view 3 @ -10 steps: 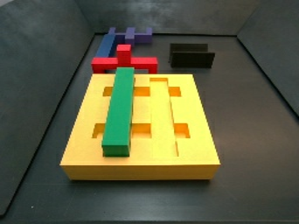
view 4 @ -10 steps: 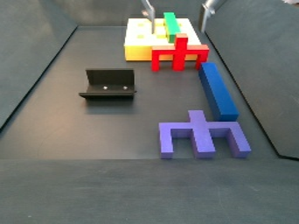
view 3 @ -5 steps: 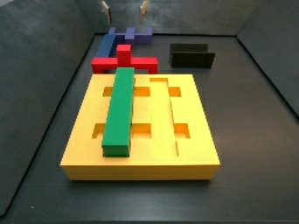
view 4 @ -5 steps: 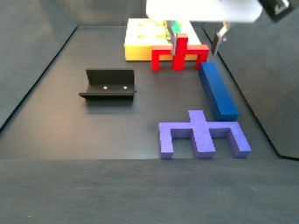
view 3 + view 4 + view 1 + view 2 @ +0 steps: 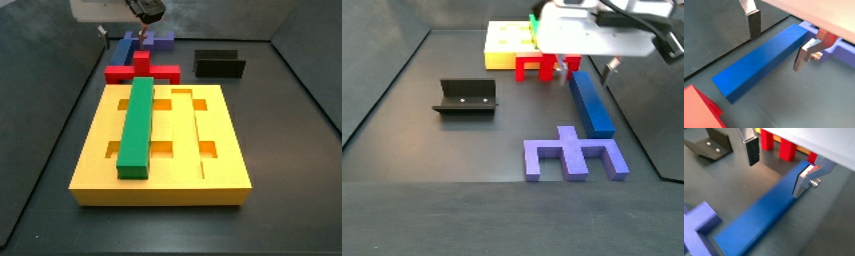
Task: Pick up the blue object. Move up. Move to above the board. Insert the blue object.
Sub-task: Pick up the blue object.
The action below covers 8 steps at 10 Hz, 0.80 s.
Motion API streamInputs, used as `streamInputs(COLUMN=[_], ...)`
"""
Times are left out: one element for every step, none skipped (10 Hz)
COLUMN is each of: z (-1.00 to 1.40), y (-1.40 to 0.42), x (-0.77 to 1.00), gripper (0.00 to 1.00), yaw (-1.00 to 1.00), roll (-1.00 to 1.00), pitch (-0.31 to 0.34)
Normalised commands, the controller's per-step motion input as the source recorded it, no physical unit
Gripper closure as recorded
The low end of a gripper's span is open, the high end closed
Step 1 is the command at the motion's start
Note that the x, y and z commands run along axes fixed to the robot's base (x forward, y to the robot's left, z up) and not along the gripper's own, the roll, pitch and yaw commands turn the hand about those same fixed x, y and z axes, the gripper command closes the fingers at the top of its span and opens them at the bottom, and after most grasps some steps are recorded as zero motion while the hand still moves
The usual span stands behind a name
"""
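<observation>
Two spread fingers [image 5: 753, 24] of your gripper [image 5: 777, 42] straddle the blue object [image 5: 763, 58], one on each long side, neither touching it in both wrist views. The blue object [image 5: 591, 103] lies flat on the floor, its far end by the red piece [image 5: 545, 64] and the purple piece [image 5: 575, 154] beside its near end. Your board [image 5: 94, 170] carries the green bar [image 5: 138, 125] in a groove, well apart from the gripper.

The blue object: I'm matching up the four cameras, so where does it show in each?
Wrist view: blue object lies diagonally between the open end effector fingers.
Wrist view: blue object, same.
Side view: at the far back, partly hidden.
Side view: at right.
Shared landmark: red piece.
</observation>
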Motion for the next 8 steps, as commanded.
streamInputs(z=[-0.46,-0.51,-0.48,-0.41,-0.33,-0.19,0.0,0.0], y=[0.07,0.1,0.17,0.19,0.24,0.02,0.0,0.02], x=[-0.11,0.0,-0.03,-0.06,-0.05,0.0,0.0,0.0], gripper=[0.0,0.0,0.0,0.0,0.0,0.0,0.0,0.0], yaw=[-0.18,-0.15,-0.14,-0.12,-0.1,0.0,0.0,0.0], roll=[0.01,0.07,0.08,0.07,0.0,0.0,-0.01,-0.01], pitch=[-0.024,0.0,0.0,0.0,0.0,0.0,0.0,0.0])
